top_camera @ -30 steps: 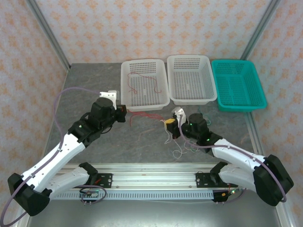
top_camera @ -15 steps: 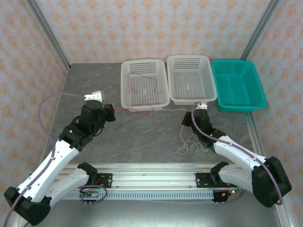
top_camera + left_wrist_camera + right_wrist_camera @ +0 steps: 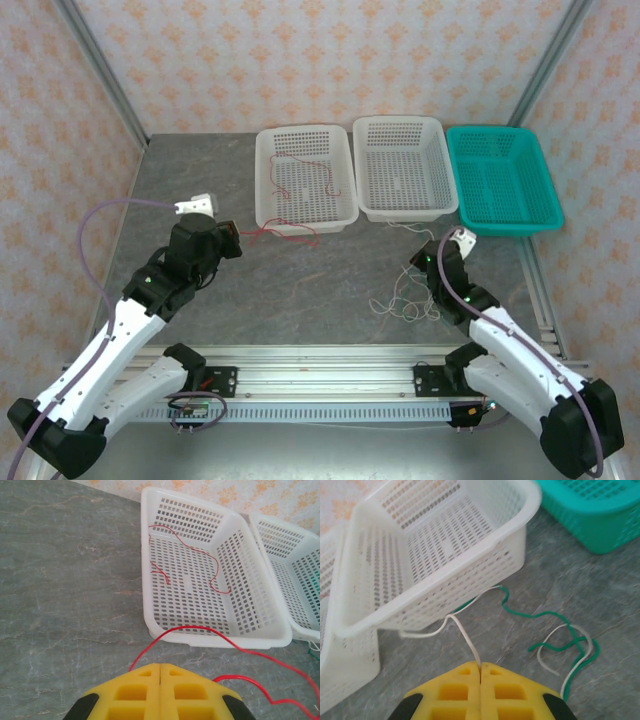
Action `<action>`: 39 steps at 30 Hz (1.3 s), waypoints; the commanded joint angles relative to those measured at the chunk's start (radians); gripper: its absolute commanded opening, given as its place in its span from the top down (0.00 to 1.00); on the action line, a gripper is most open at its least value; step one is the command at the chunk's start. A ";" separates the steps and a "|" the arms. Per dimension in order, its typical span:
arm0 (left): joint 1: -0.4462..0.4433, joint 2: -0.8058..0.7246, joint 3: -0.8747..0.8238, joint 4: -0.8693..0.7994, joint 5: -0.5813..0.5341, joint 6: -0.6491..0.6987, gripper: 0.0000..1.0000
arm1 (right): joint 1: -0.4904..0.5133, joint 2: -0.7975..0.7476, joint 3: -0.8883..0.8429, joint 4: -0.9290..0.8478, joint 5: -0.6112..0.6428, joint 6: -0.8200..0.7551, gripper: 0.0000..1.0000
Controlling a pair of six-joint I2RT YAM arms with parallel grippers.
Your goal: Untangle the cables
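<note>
At nine o'clock our left tool (image 3: pixel 160 666) pinches the limp red wire (image 3: pixel 200 628), at three our right tool (image 3: pixel 480 665) the white wire (image 3: pixel 465 635); we judge both want end grips.

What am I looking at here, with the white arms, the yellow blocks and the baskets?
A left arm and a right arm of a robot stand at a grey table. One picture looks down from above; the other two come from wrist cameras, where the yellow blocks are each arm's pincer. The left pincer is shut on a thin red cable; the right pincer is shut on a white cable, near a green cable. Behind stand a white basket with a second red cable inside, another white basket and a teal basket.
</note>
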 commanded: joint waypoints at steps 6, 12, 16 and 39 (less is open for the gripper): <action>0.008 0.022 0.018 0.282 0.296 0.005 1.00 | 0.000 0.198 0.020 -0.078 -0.066 0.052 0.53; -0.051 0.132 0.112 0.344 0.384 0.093 1.00 | -0.001 0.005 0.186 -0.240 -0.011 -0.022 0.18; -0.143 0.215 0.179 0.342 0.337 0.191 1.00 | -0.005 0.007 0.380 -0.303 -0.194 -0.095 0.05; -0.107 1.000 0.811 0.717 0.186 0.295 1.00 | -0.007 -0.255 0.517 -0.597 0.145 0.002 0.08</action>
